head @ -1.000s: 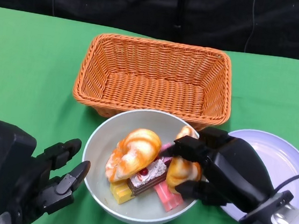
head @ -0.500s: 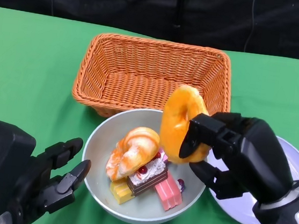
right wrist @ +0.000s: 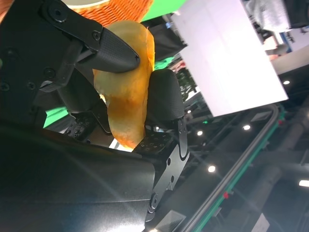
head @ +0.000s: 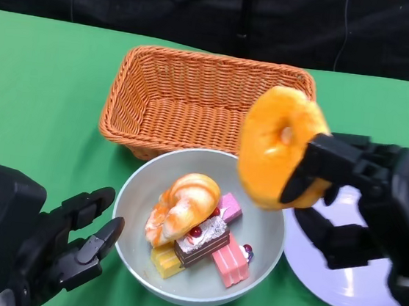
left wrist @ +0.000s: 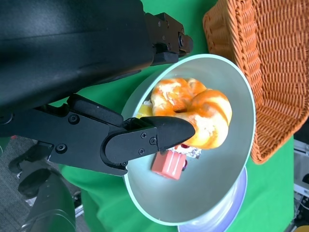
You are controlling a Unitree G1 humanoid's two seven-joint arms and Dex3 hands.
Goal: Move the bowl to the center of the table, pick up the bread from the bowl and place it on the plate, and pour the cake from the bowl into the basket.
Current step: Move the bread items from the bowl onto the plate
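My right hand (head: 361,208) holds an orange ring-shaped bread (head: 279,145) up in the air, over the right rim of the pale green bowl (head: 138,197) and beside the light purple plate (head: 367,286). The right wrist view shows that bread (right wrist: 128,96) pinched between the fingers. Inside the bowl lie a twisted orange bread (head: 182,206) and several cake pieces (head: 209,246). My left hand (head: 27,247) sits low at the bowl's left side, fingers apart and empty; in the left wrist view its fingers (left wrist: 145,140) reach over the bowl's rim (left wrist: 244,159).
An empty orange wicker basket (head: 210,106) stands just behind the bowl. Green cloth covers the table, with open space on the left. The plate sits at the right, partly hidden by my right hand.
My right hand has lifted the ring bread out of the bowl and carried it up and to the right, toward the plate. The left hand and bowl have stayed put.
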